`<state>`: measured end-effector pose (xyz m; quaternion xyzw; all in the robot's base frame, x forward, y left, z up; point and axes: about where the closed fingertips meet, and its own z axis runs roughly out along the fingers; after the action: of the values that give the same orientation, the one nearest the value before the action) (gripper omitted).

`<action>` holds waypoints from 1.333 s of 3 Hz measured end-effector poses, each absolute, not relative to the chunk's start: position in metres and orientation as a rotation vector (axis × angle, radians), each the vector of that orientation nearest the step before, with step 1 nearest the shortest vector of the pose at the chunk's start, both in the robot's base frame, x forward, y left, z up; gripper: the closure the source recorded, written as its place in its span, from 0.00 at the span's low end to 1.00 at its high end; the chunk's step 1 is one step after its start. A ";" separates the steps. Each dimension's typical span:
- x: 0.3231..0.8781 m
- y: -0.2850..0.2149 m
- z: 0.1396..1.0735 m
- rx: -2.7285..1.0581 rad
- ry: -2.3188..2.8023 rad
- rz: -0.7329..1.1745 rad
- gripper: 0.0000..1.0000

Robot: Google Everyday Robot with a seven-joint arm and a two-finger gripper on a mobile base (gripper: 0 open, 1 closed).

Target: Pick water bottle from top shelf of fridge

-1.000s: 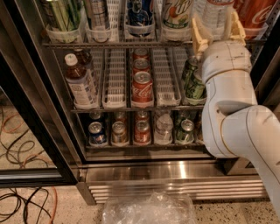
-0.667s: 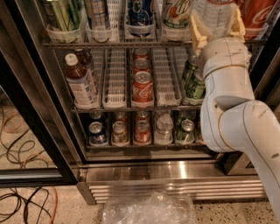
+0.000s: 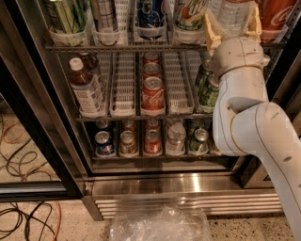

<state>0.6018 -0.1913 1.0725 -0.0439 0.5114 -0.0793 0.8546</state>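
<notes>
Up at the right end of the top shelf [image 3: 127, 47], the gripper [image 3: 233, 28] stands spread wide, one tan finger [image 3: 212, 29] on each side of the water bottle [image 3: 233, 14], though I cannot tell whether they actually press on it. The bottle's cap and upper part run off the top of the view. The white arm [image 3: 244, 117] covers the right side of the fridge [image 3: 164, 186], half hiding the green cans [image 3: 206, 87] on the rack below.
</notes>
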 end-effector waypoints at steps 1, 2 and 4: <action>0.609 -0.196 1.073 -0.087 1.074 -0.181 0.40; 0.620 -0.201 1.076 -0.070 1.069 -0.197 0.42; 0.631 -0.210 1.079 -0.050 1.061 -0.225 0.41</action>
<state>0.6310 -0.2100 1.0791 -0.0236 0.5048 -0.1072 0.8562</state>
